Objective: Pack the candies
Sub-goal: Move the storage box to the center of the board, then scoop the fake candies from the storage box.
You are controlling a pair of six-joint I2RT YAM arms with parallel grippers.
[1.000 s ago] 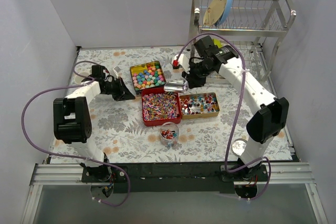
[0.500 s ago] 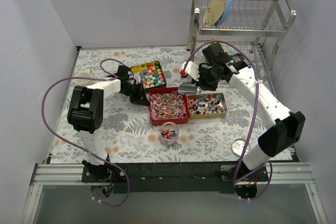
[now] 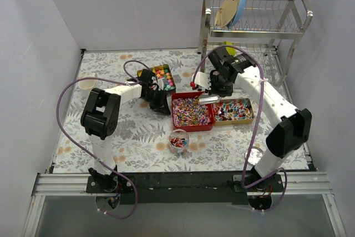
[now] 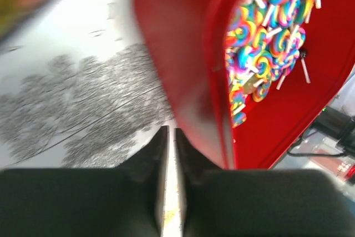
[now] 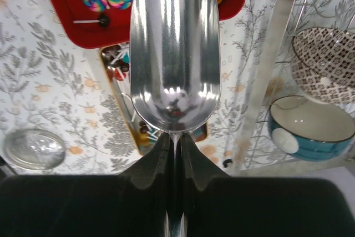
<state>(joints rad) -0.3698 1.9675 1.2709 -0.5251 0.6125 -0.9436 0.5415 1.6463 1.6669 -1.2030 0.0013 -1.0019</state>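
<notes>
**Counter [image 3: 111, 131], far left:** a small white cup [image 3: 87, 83] stands well apart from the work.

**Left fingers [image 4: 161, 142]:** nearly closed, with only a thin slit between them and nothing in it. They lie low over the counter, just beside the left corner of the red tin [image 3: 188, 130]. The wrist view is blurred, so I cannot tell whether they touch the wall. Judgement: closed, empty fingers at a tin's side serve as a pusher or stop, not a grasp. They likely set or steady the tin for scooping.

**Candies [image 3: 191, 110]:**
- Swirl lollipops fill the red tin, immediately right of the left fingers.
- Pastel balls sit in the yellow tin [image 3: 173, 79] behind the left arm.
- Small ball lollipops lie in the gold tin [image 3: 236, 122], which touches the red tin's right side.
- A few pieces are in the glass cup [image 3: 187, 140], near the front and apart from both arms. Judgement: packing has begun but is far from done.

**Right fingers [image 5: 161, 156]:** clamped on the handle of the metal scoop [image 5: 175, 54].
- The bowl is empty and bright.
- It hangs above the line where the red and gold tins meet, its mouth towards the lollipops.
- The candies are below and ahead of it, not in it.
- Judgement: it is held level and clear of the pile, ready to dip.

**Far right:** the dish rack [image 3: 260, 31] is not involved.
</notes>
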